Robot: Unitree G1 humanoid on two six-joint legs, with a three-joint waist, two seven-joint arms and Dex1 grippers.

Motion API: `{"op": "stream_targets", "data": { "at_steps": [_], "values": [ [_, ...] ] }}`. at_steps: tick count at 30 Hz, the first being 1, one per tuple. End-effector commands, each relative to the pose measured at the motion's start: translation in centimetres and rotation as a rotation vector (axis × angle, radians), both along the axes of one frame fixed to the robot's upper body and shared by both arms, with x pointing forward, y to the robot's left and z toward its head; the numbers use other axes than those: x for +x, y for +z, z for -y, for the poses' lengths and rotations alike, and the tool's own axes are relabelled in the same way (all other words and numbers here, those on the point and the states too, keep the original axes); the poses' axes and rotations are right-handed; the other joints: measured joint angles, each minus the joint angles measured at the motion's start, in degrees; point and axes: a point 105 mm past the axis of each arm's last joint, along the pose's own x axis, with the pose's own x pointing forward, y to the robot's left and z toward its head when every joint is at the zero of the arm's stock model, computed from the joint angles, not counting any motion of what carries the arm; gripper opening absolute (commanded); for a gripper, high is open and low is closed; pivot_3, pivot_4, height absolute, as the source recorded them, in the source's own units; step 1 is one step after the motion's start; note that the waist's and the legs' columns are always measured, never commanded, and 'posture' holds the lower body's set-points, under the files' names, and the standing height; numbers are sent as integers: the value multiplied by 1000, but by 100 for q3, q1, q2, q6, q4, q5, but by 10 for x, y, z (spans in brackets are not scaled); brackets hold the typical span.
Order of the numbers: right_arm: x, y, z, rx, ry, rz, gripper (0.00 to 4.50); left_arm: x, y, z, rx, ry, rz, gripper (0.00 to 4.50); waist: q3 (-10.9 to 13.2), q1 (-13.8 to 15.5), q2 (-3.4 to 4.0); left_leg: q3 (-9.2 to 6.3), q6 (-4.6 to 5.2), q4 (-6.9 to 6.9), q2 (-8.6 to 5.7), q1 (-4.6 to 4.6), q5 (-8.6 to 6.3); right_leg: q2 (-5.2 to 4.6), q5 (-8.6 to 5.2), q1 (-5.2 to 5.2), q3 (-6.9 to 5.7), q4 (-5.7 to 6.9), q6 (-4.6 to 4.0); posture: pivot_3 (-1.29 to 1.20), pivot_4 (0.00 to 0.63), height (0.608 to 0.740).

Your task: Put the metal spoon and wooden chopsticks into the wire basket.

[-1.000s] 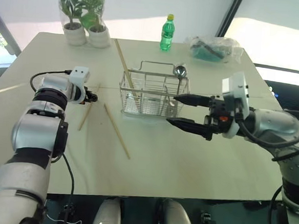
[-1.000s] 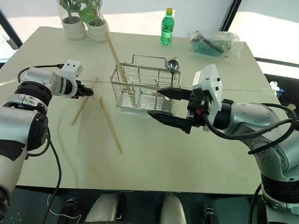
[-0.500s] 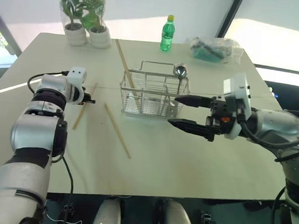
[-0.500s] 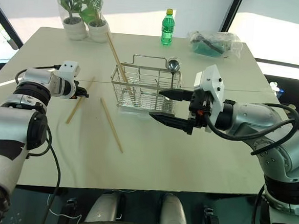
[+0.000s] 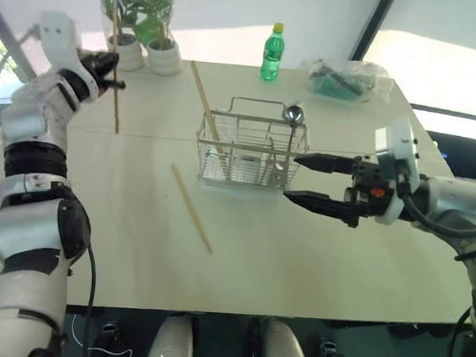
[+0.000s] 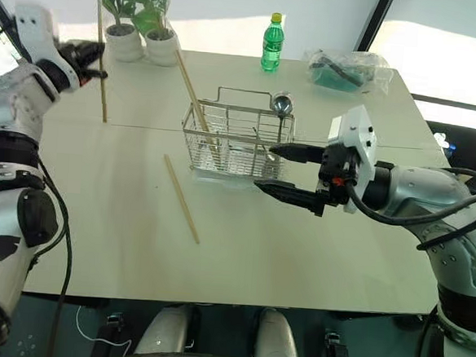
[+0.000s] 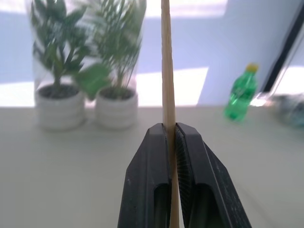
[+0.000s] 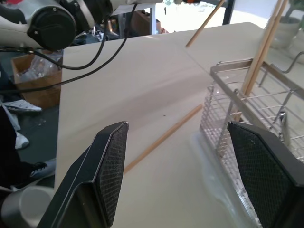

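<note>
Since a second ago your left gripper (image 7: pixel 170 130) has clamped on one wooden chopstick (image 5: pixel 115 72) and carried it up off the counter (image 5: pixel 314 257); it was lying flat beside the gripper then, and now it hangs nearly upright, high at the far left, in front of the two potted plants (image 5: pixel 139 20). The left wrist view shows both black fingers (image 7: pixel 149 175) pressed tight against the stick, which runs straight up between them.

Your right gripper (image 5: pixel 310 180) has kept its place just to the right of the wire basket (image 5: pixel 250 151), pointing left at it. Its jaws stand well apart and hold nothing.

A second chopstick (image 5: pixel 205 103) already leans inside the basket at its left end, tip angled up and away toward the plants. A third chopstick (image 5: pixel 191 207) lies flat on the counter, in front of the basket and to its left, apart from it.

You can see the metal spoon (image 5: pixel 292 117) standing in the basket's right end, bowl upward above the wire rim.

At the back of the counter stand a green bottle (image 5: pixel 271 52) with a yellow cap and, to its right, a clear plastic bag (image 5: pixel 345 77) with something teal inside.
</note>
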Motion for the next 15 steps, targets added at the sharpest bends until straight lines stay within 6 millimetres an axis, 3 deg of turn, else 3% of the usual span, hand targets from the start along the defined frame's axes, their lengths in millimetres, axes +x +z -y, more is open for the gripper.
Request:
{"op": "stream_targets", "data": {
  "at_steps": [1,4,7,11,15],
  "values": [
    [-2,10,4,5,-5,68,3450,-43,75,41,-56,-219,272,74,1,-4,-2,-2,0,3,0,1,0,0,0,3,0,0,0,0,150,717],
    [-1,9,2,11,-13,72,3450,-55,89,74,-81,-318,312,74,1,-10,3,-2,0,4,0,13,0,2,0,12,0,1,1,0,150,717],
    [0,9,1,23,-21,76,3450,-57,85,100,-67,-378,316,74,0,-9,9,-4,0,1,1,32,0,4,-1,30,0,1,2,0,150,717],
    [0,11,-1,39,-35,81,3450,-46,55,120,-36,-393,265,74,0,-19,12,-4,0,1,1,36,0,6,-1,32,0,1,3,0,150,717],
    [-2,13,1,50,-51,83,3450,-31,22,121,42,-279,276,74,1,-10,12,-4,1,-2,2,35,0,9,-1,29,0,1,2,0,150,717]
  ]
}}
